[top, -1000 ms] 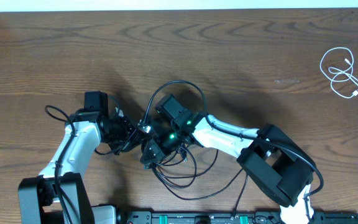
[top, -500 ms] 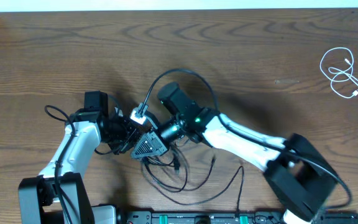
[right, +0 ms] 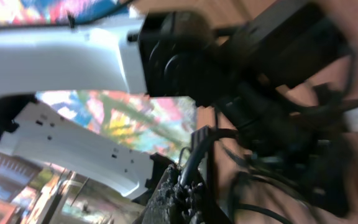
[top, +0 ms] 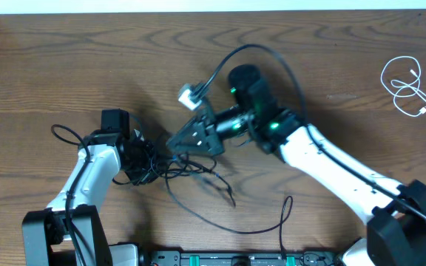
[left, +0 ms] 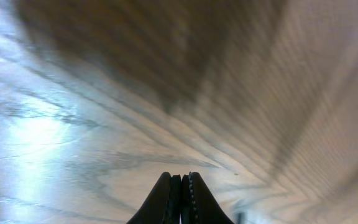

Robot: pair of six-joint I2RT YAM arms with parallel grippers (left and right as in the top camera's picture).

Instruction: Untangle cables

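Thin black cables point(top: 198, 174) lie tangled at the table's front left, with long loops trailing toward the front edge. My left gripper point(top: 145, 159) sits in the thick of the knot. Its jaws point(left: 180, 182) are shut tip to tip, and strands bunch around them. My right gripper point(top: 177, 140) is shut on a black cable point(right: 197, 155) that runs up between its fingers point(right: 188, 186). Strands stretch between the two grippers. A big black loop point(top: 254, 48) arches over the right wrist and ends in a small white plug block point(top: 189, 96). The white cable point(top: 405, 85) lies coiled at the far right, apart from both grippers.
The right arm point(top: 331, 166) reaches diagonally across the middle of the table from the front right. The left arm point(top: 87, 181) stands at the front left with its own thick lead point(top: 61, 133) looping beside it. A black rail point(top: 272, 258) runs along the front edge.
The right arm swung up and toward the far side, lifting the black cable, its loop and the white plug block out of the knot. The left gripper closed in the tangle.
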